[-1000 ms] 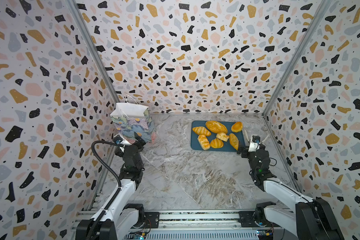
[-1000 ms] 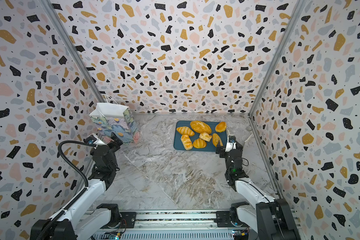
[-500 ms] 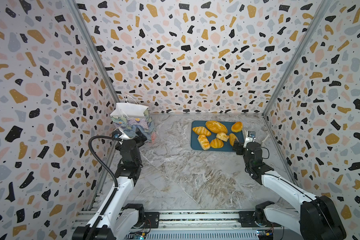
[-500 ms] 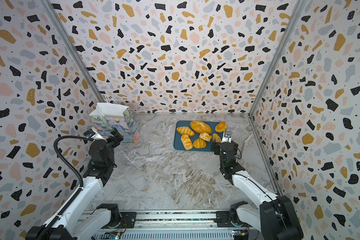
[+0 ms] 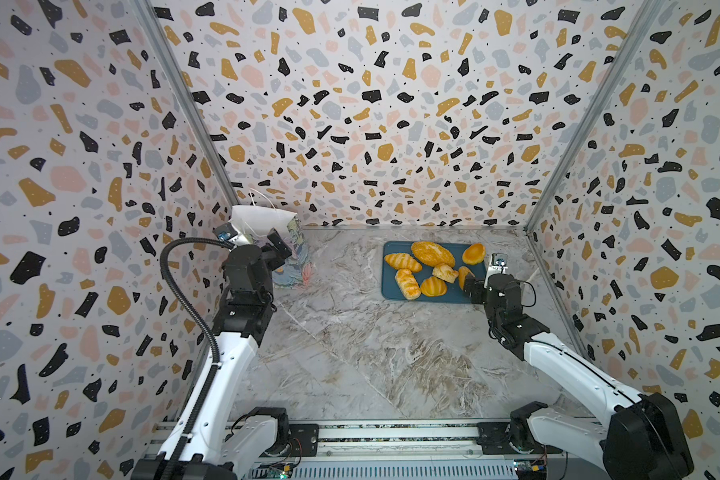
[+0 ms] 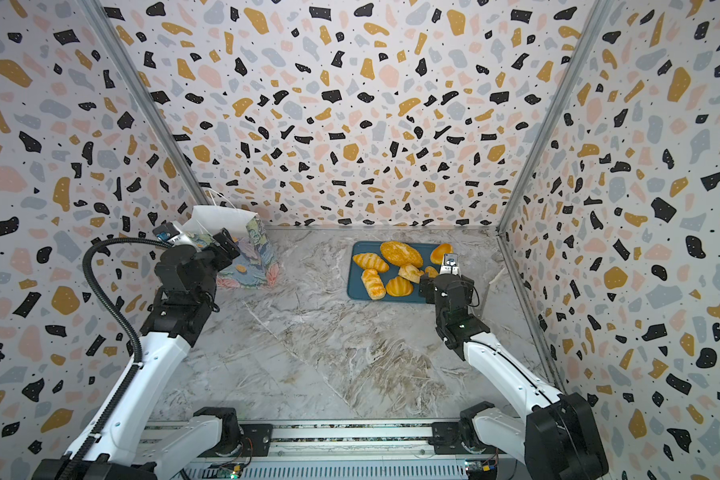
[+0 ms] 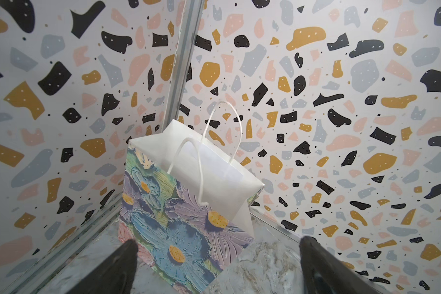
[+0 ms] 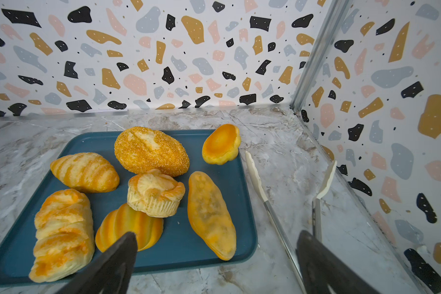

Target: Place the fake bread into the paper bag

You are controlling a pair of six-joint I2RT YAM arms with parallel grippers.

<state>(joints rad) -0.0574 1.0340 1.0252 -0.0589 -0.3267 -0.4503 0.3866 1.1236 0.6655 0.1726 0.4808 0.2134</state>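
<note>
Several glossy golden pieces of fake bread lie on a dark-teal tray (image 8: pixel 178 244): a speckled oval loaf (image 8: pixel 150 151) (image 5: pixel 432 253), striped croissants (image 8: pixel 84 171), a long roll (image 8: pixel 209 213) and a round bun (image 8: pixel 220 143). My right gripper (image 8: pixel 217 236) (image 5: pixel 468 286) hangs open at the tray's near right corner. The long roll's near end lies below the gap. The paper bag (image 7: pixel 178 216) (image 6: pixel 254 257) stands upright and open in the back left corner. My left gripper (image 7: pixel 218 241) (image 5: pixel 273 249) is open right in front of it, holding nothing.
Metal tongs (image 8: pixel 265 201) (image 6: pixel 497 276) with white tips lie on the marble floor between the tray and the right wall. Terrazzo-patterned walls close in the left, back and right. The bag's cord handles (image 7: pixel 224 127) stand up above its mouth.
The left gripper has risen in front of the bag. The right gripper has barely moved at the tray's near right corner. Both stayed open.
</note>
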